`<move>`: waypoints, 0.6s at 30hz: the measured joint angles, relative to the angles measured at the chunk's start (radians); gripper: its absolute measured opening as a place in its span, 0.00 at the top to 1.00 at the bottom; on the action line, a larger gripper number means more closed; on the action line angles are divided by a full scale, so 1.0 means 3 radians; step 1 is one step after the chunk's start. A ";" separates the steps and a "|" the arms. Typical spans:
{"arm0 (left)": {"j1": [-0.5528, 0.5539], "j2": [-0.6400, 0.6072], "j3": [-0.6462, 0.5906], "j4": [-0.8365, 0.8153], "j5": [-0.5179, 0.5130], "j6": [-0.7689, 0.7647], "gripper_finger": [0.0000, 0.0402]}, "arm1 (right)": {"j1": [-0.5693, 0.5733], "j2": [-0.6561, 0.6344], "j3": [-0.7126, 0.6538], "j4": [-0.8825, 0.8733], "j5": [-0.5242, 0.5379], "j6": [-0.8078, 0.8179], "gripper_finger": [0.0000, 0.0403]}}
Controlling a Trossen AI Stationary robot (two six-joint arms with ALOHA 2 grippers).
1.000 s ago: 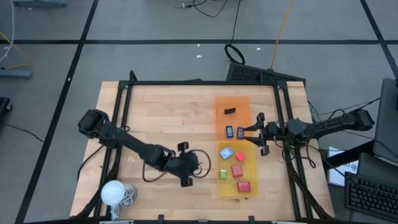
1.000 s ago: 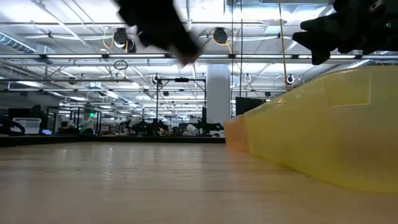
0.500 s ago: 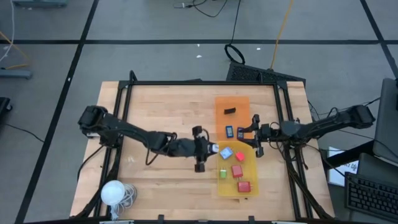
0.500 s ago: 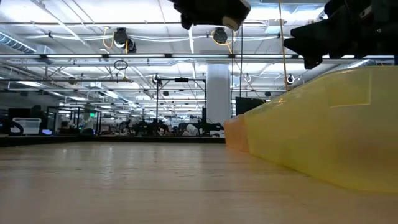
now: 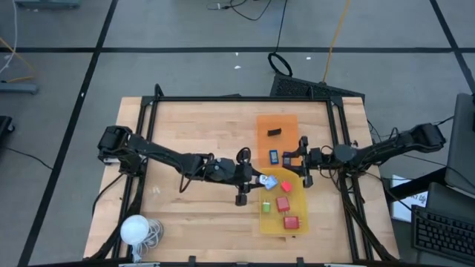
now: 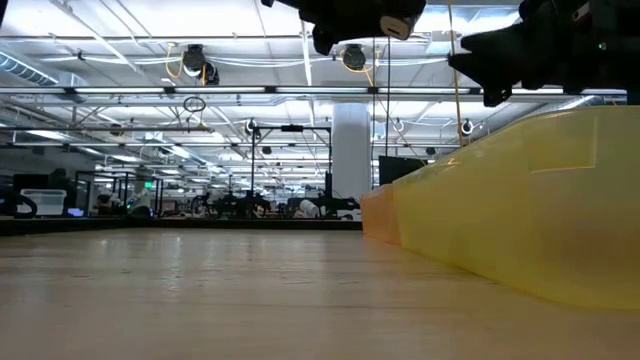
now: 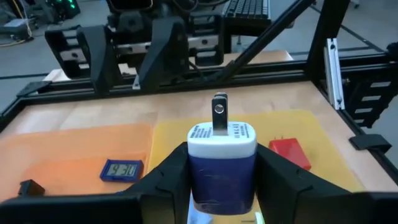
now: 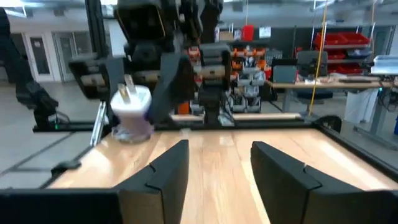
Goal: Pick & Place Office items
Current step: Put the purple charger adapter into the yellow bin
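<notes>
Blue-and-white plug (image 7: 221, 157) clamped in left claw (image 5: 252, 180) (prongs up), over yellow tray (image 5: 300, 222) edge, right claw (image 5: 300, 161) apart.

Right tool (image 8: 217, 171) is hovering over the wooden tabletop (image 8: 217, 146), its two dark fingers (image 8: 161, 174) standing apart with nothing between them. Farther off, the left tool (image 8: 146, 81) is gripping a white-and-blue plug adapter (image 8: 132, 112), prongs pointing up. Shelves and benches are showing blurred behind.
</notes>
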 joint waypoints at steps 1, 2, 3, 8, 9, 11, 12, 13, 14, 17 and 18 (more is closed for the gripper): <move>0.0005 0.0000 0.0000 0.0000 -0.0002 0.0002 0.66 | 0.0000 0.0040 0.0000 0.0100 -0.0001 0.0000 0.58; 0.0009 0.0000 0.0000 0.0006 -0.0010 0.0013 0.65 | 0.0004 0.0093 0.0000 0.0233 -0.0013 0.0001 0.56; 0.0009 0.0000 0.0000 0.0020 -0.0016 0.0031 0.64 | 0.0013 0.0157 0.0003 0.0371 -0.0059 0.0010 0.53; 0.0029 0.0000 0.0000 0.0041 -0.0089 0.0077 0.66 | 0.0131 0.0539 0.0215 0.0664 -0.0266 0.0019 0.37; 0.0039 0.0000 0.0000 0.0052 -0.0088 0.0077 0.66 | 0.0151 0.0630 0.0291 0.0664 -0.0266 0.0006 0.34; 0.0066 0.0000 0.0000 0.0069 -0.0089 0.0062 0.66 | 0.0178 0.0823 0.0461 0.0660 -0.0265 0.0003 0.29; 0.0077 0.0000 0.0000 0.0068 -0.0090 0.0062 0.66 | 0.0181 0.0925 0.0547 0.0664 -0.0264 0.0003 0.28; 0.0085 0.0000 0.0000 0.0062 -0.0090 0.0062 0.66 | 0.0181 0.1023 0.0633 0.0663 -0.0264 0.0003 0.27; 0.0094 0.0000 0.0000 0.0051 -0.0099 0.0061 0.66 | 0.0181 0.1120 0.0705 0.0663 -0.0263 0.0003 0.27; 0.0103 0.0000 0.0000 0.0050 -0.0098 0.0067 0.64 | 0.0181 0.1378 0.0868 0.0658 -0.0263 0.0001 0.27; 0.0102 0.0000 0.0000 0.0060 -0.0098 0.0078 0.63 | 0.0181 0.1445 0.0903 0.0660 -0.0262 -0.0012 0.27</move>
